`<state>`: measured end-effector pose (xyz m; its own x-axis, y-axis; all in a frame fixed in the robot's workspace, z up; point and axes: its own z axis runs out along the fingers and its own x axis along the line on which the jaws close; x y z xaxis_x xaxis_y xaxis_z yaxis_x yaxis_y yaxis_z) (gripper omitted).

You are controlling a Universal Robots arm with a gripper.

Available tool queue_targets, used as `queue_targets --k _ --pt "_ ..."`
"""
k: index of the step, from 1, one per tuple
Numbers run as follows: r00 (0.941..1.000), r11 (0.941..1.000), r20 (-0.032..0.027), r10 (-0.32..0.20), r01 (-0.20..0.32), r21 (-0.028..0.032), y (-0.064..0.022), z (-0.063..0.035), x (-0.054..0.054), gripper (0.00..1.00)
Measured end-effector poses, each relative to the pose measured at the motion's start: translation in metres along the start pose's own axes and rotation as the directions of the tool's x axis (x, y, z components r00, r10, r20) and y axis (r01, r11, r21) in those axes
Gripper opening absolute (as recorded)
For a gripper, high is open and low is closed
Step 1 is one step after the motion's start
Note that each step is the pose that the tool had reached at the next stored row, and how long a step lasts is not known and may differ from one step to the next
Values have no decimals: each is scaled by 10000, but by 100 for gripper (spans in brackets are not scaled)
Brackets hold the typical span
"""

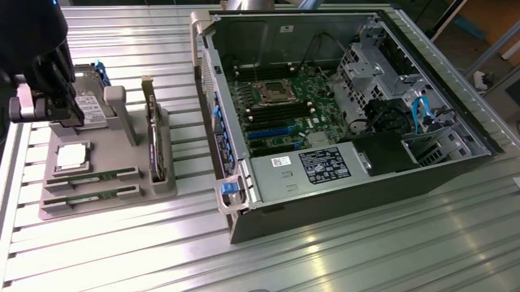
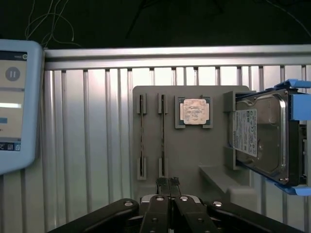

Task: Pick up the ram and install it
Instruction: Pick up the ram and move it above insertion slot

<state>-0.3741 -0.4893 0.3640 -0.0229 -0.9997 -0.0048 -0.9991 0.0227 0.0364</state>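
Our gripper (image 2: pixel 167 183) is pinched shut on nothing, above the grey holder (image 1: pixel 122 193) at the exterior view's left. Both ram sticks (image 1: pixel 81 178) lie in its slots, beside the processor (image 1: pixel 72 157). Rightward, well apart, stands the open computer case (image 1: pixel 341 201).

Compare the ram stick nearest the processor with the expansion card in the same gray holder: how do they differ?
The ram stick is a short green strip sitting low in its slot; the expansion card is longer, darker and rises well above the holder. The ram stick runs across the holder, the expansion card along its edge on the exterior view's right. Both stand on edge in slots.
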Motion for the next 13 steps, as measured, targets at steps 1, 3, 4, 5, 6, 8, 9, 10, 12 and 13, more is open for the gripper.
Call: queue_targets --k 1,3,4,5,6,8,9,10,12,13 --pt "10000 10000 -1 0 0 -1 -1 18 7 11" --pt "10000 10000 0 0 0 0 -2 55 21 11" --pt "10000 10000 0 0 0 0 -3 75 30 11" --pt "10000 10000 0 0 0 0 -4 94 39 11" --pt "10000 10000 0 0 0 0 -5 111 47 11" --pt "10000 10000 0 1 -1 -1 -7 147 68 11" --pt "10000 10000 0 0 0 -1 -8 165 78 11" --pt "10000 10000 1 0 0 0 -9 185 89 11" --pt "10000 10000 0 0 0 0 -11 221 107 11" --pt "10000 10000 0 0 0 0 -11 239 117 11"
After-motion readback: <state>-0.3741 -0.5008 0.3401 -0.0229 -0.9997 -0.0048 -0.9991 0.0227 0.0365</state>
